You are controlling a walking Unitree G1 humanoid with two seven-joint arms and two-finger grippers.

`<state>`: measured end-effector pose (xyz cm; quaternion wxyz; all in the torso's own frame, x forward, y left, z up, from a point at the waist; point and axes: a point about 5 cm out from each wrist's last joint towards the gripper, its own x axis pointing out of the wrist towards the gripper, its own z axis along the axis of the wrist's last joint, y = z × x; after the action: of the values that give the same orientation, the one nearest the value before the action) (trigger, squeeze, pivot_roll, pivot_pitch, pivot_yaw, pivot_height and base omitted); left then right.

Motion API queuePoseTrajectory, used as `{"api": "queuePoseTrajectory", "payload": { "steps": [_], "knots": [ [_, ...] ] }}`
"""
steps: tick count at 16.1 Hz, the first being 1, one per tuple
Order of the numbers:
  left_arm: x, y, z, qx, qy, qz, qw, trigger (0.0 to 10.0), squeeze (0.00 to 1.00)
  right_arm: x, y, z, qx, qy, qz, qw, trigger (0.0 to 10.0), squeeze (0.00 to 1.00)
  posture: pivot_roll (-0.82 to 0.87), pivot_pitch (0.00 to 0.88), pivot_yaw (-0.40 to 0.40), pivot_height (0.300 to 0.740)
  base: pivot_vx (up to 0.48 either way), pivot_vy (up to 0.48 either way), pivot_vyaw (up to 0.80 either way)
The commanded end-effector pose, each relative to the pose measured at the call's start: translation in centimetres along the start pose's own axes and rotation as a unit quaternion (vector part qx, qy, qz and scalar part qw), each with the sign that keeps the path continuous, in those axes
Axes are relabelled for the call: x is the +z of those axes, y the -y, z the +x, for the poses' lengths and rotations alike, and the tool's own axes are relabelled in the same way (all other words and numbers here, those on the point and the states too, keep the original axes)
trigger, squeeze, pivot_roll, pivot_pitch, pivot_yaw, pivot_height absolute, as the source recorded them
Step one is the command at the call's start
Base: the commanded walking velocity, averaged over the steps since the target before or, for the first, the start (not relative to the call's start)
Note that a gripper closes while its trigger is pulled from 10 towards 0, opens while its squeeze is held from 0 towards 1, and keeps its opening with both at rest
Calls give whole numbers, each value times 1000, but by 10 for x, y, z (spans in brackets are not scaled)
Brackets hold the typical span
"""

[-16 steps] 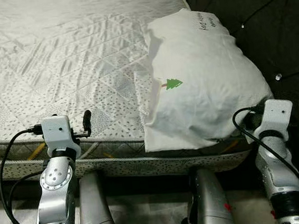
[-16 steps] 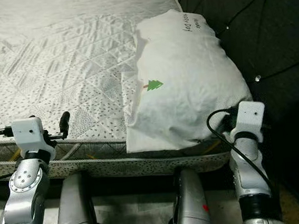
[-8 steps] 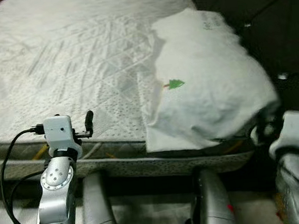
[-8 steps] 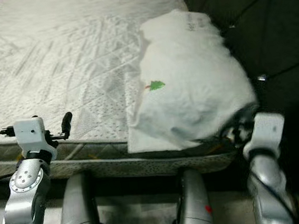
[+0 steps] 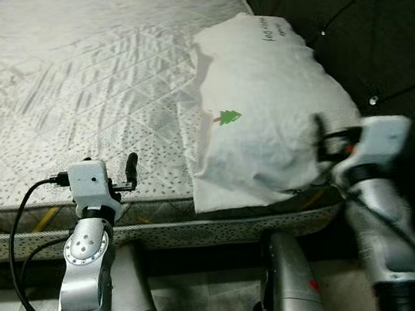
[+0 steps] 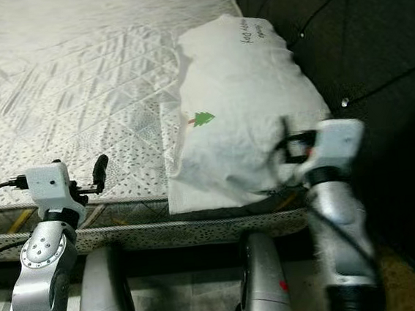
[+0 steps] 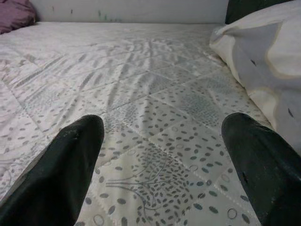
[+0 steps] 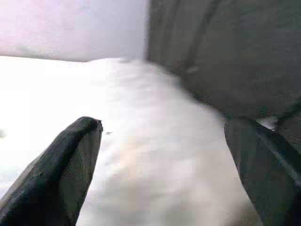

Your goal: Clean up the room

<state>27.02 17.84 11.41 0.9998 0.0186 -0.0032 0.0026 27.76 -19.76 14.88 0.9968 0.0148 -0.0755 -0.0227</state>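
So, a bed (image 5: 98, 85) with a pale quilted cover is seen from above, and a white pillow (image 5: 269, 113) is laid on its right side, up against a dark tufted headboard (image 5: 372, 29). A small green tree print (image 5: 229, 116) is shown on the pillow's near left part, and some handwriting-style lettering (image 5: 274, 29) is printed at its far end. The pillow's near edge is hung slightly over the bed's near edge.

The left gripper (image 7: 164, 165) is held low over the near edge of the bed, left of the pillow and apart from it. Its fingers (image 7: 70, 160) are spread wide with nothing between them, just the dotted cover below.

The right gripper (image 8: 164, 169) is raised at the pillow's near right corner, right next to it; whether it's actually touching can't be told, since that arm is blurred. In the right wrist view its fingers (image 8: 61, 169) are parted wide, with the blurry white pillow in front of them and the headboard beyond.

A bit of purple fabric (image 7: 16, 14) is spotted at the far left corner of the bed.
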Motion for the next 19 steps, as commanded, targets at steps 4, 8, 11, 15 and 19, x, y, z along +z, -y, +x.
{"api": "queuePoseTrajectory", "payload": {
  "steps": [4, 8, 11, 15, 19],
  "knots": [
    [2, 3, 2, 14, 2, -2, 1000, 10000, 0, -8, -33, -3, 68, -28, 42, 996, 10000, 0, 21, 4, -78, 487, 0, 0, 0],
    [3, 4, 2, 5, 3, -2, 1000, 10000, 0, -6, -37, 3, 77, -27, 39, 996, 10000, 0, 18, 8, -70, 487, 0, 0, 0],
    [4, 8, 4, -3, 1, -8, 1000, 10000, 0, -2, -36, 6, 67, -21, 41, 997, 10000, 0, 14, 7, -70, 512, 0, 0, 0],
    [3, 11, 4, -4, 0, -10, 1000, 10000, 0, -1, -39, 9, 71, -21, 42, 996, 10000, 0, 14, 2, -75, 557, 0, 0, 0],
    [3, 12, 4, -1, 0, -11, 1000, 10000, 0, 0, -40, 13, 72, -19, 39, 996, 10000, 0, 16, 0, -78, 607, 0, 0, 0]
  ]
}}
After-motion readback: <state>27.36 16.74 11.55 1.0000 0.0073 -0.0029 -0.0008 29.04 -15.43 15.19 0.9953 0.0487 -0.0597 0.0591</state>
